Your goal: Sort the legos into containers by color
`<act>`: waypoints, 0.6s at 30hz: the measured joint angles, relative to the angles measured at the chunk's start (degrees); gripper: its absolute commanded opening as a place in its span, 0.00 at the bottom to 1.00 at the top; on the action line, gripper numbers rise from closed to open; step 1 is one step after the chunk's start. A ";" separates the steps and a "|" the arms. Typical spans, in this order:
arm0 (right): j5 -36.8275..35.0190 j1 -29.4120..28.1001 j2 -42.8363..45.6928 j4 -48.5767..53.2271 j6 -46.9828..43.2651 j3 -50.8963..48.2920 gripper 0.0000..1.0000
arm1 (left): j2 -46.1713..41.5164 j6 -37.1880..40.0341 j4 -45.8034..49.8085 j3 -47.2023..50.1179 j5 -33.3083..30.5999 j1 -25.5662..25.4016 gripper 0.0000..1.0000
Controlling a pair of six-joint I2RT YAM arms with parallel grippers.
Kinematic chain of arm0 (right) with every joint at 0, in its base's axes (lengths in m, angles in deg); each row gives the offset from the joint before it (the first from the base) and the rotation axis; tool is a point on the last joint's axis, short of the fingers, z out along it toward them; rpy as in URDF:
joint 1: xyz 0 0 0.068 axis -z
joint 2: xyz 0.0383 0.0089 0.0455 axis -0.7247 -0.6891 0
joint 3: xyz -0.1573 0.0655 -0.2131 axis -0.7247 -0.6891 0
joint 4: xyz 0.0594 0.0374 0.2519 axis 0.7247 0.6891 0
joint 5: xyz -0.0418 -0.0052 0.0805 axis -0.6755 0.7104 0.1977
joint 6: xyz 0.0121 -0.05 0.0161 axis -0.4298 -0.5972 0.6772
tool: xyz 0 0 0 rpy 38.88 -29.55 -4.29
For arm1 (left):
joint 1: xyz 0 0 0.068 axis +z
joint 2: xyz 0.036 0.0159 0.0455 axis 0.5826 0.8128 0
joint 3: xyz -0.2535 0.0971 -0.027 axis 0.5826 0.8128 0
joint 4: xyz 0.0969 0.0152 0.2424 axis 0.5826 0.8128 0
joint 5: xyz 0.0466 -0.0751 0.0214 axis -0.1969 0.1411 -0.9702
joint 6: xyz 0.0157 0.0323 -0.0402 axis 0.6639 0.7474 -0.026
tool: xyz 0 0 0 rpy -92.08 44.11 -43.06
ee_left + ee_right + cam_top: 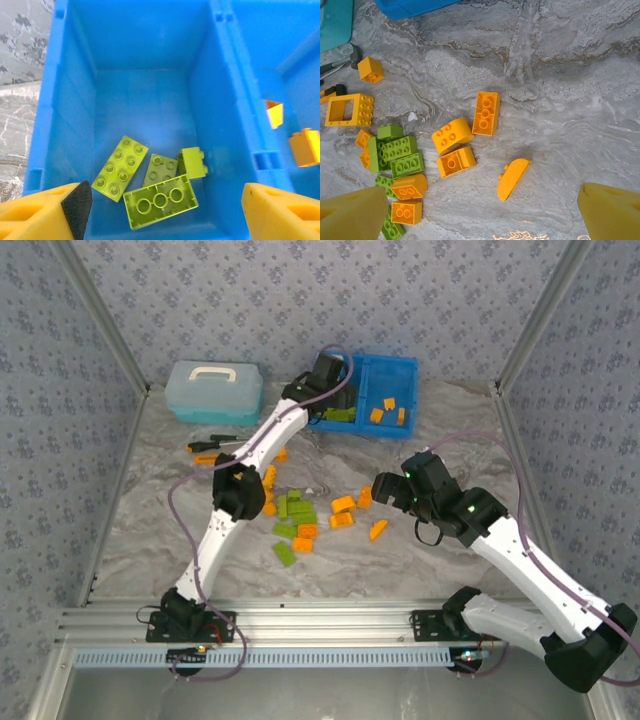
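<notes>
The bright blue tray point(404, 368) stands at the back of the table. My left gripper point(326, 380) hovers over its left compartment point(140, 95), open and empty point(160, 217). Several lime green bricks point(121, 168) lie on that floor. Beyond the divider point(225, 100), orange bricks point(305, 146) lie in the right compartment. My right gripper point(385, 488) hangs open over the table point(482, 215), above a curved orange piece point(512, 178). Loose orange bricks point(486, 113) and green bricks point(395, 152) lie left of it. The orange frame piece point(349, 109) sits further left.
A pale blue lidded box point(214, 390) stands left of the tray. Hand tools point(215, 443) lie in front of it, and the hammer head point(351, 51) shows near the frame piece. Patterned walls close in the table on three sides.
</notes>
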 measured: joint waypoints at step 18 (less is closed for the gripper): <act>2.64 0.15 -31.43 -6.71 1.55 6.40 0.87 | -70.58 6.73 -5.38 67.89 10.75 -0.57 0.83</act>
